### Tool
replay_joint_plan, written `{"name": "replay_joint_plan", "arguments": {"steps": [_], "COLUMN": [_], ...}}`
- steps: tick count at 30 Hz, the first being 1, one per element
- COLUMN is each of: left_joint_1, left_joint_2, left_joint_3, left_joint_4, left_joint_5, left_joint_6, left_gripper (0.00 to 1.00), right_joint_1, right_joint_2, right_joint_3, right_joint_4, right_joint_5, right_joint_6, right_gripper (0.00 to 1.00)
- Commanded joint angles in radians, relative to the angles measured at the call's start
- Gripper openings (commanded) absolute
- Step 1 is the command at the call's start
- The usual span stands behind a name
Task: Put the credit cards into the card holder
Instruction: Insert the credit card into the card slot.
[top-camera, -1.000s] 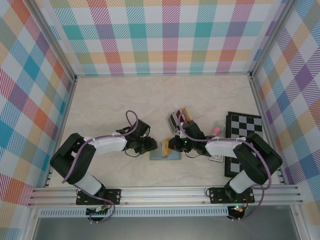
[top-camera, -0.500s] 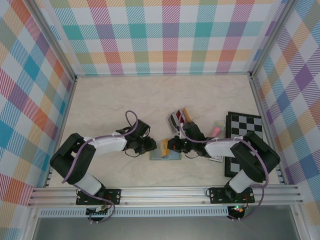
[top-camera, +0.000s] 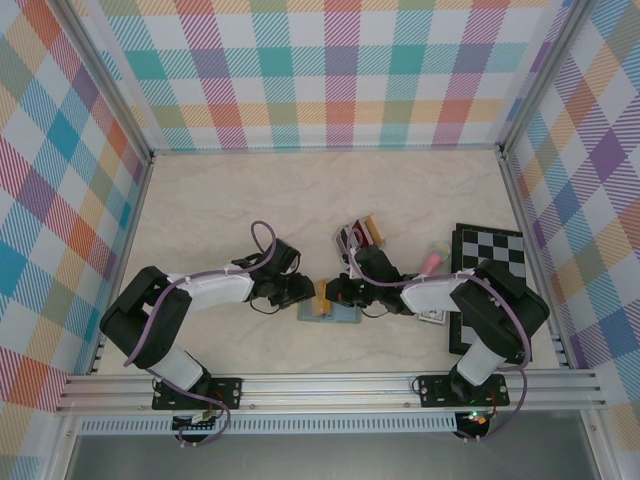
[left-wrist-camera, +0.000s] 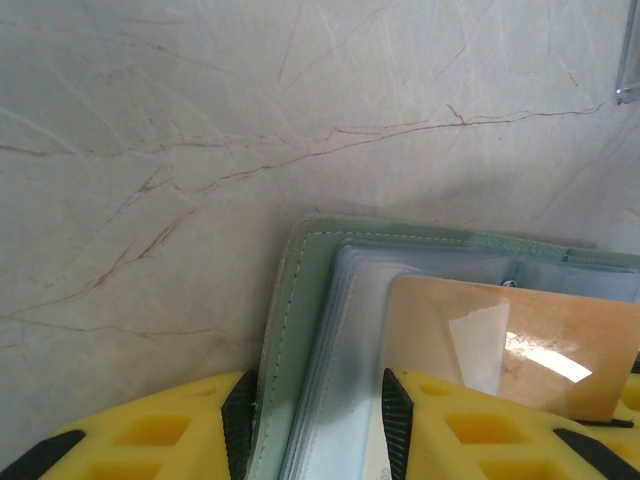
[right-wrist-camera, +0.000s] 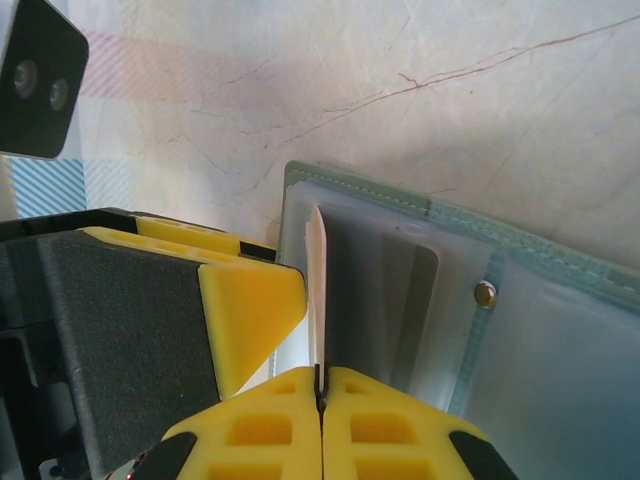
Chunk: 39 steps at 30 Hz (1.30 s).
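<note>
Judging from the top view, the insertion step is in hand. The card holder (top-camera: 345, 314) is seen lying open on the table (top-camera: 220, 210) just ahead of the arm bases, with the two grippers set almost nose to nose over its left edge. The right gripper (right-wrist-camera: 320, 398) is closed tight on a tan-orange card (right-wrist-camera: 317, 290). In the right wrist view this card is presented edge-on, its far end over the clear sleeves near the holder's stitched green border. The left gripper (left-wrist-camera: 315, 425) is set at a narrow gap. The green cover and the stack of sleeves are seen between its fingers (left-wrist-camera: 150, 440), but the holder's edge is not pinched. In the left wrist view the card's face is seen lying across the sleeves. Whether its end is entered in a pocket or merely rests on top cannot be told. The other credit cards (top-camera: 356, 236) are seen behind the right wrist, not yet stowed.

Several faults are to be feared:

- If the card's corner is not caught by a pocket mouth, it may be slid over the plastic and out past the border.
- The soft sleeves may be buckled by too steep a push.
- With no pinch on its edge, the holder may be dragged along the smooth table.
- With the fingers so close, a knock between them may be caused and the card twisted in its grip.
</note>
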Motion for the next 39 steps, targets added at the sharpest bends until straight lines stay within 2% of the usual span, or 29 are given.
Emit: {"name": "replay_joint_plan", "arguments": {"steps": [1,11,14,20,23,27,29,30,34,39], "left_joint_1": [-0.008,-0.009,-0.009,-0.009,-0.009,-0.008,-0.009,-0.008,-0.008,-0.008], "left_joint_2": [0.009,-0.002,-0.010,-0.016,-0.015,-0.010,-0.007,-0.008,-0.010,-0.011], "left_joint_3": [-0.022,-0.039,-0.047,-0.054,-0.056,-0.057,-0.058,-0.058,-0.060,-0.073], "left_joint_4": [0.005,0.030,0.033,0.029,0.031,0.038,0.038,0.039,0.044,0.074], "left_joint_5": [-0.017,-0.007,-0.013,-0.020,-0.020,-0.011,-0.009,-0.009,-0.007,-0.001], "left_joint_6": [-0.016,-0.050,-0.059,-0.057,-0.055,-0.055,-0.055,-0.054,-0.058,-0.093], "left_gripper": [0.40,0.40,0.40,0.38,0.36,0.35,0.35,0.35,0.35,0.35], "right_joint_1": [0.023,0.066,0.071,0.071,0.071,0.071,0.071,0.071,0.074,0.081], "right_joint_2": [0.023,0.060,0.056,-0.016,-0.020,-0.008,0.000,0.003,0.013,0.031], "right_joint_3": [0.019,0.027,0.037,0.075,0.087,0.107,0.108,0.111,0.121,0.150], "right_joint_4": [-0.060,-0.062,-0.076,-0.293,-0.330,-0.348,-0.342,-0.341,-0.311,-0.364], "right_joint_5": [0.047,0.121,0.115,0.174,0.170,0.161,0.152,0.146,0.114,0.140], "right_joint_6": [0.032,0.195,0.192,0.117,0.101,0.088,0.085,0.085,0.111,0.243], "right_gripper": [0.07,0.11,0.12,0.27,0.30,0.28,0.16,0.15,0.14,0.15]}}
